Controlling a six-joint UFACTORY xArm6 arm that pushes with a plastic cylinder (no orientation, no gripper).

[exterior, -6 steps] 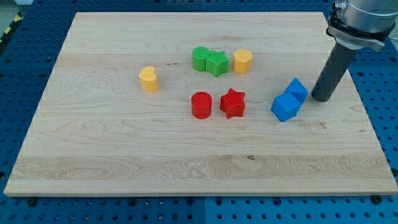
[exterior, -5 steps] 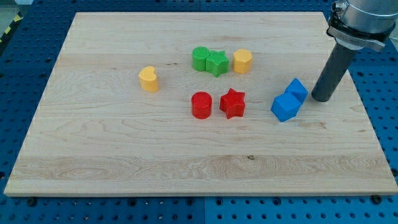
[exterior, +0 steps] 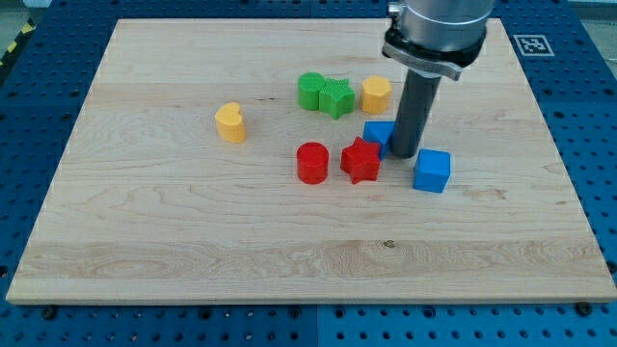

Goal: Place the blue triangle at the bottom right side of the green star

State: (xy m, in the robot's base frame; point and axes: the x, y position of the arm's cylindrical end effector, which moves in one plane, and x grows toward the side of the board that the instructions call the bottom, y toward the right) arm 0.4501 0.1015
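Observation:
The blue triangle (exterior: 377,135) lies just right of the red star (exterior: 361,160), touching or nearly touching it, and below the yellow block (exterior: 376,94). It is partly hidden by my rod. My tip (exterior: 403,154) rests at the triangle's right side, against it. The green star (exterior: 335,97) sits up and to the left, pressed against a green round block (exterior: 311,92). The blue cube (exterior: 432,171) stands apart, to the right of and below my tip.
A red cylinder (exterior: 311,163) stands left of the red star. A second yellow block (exterior: 230,122) sits alone at the view's left. The wooden board (exterior: 193,241) rests on a blue perforated table.
My tip has swept left from the board's right side. The blue triangle has slid left to the red star. The blue cube has shifted slightly and now stands apart from the triangle.

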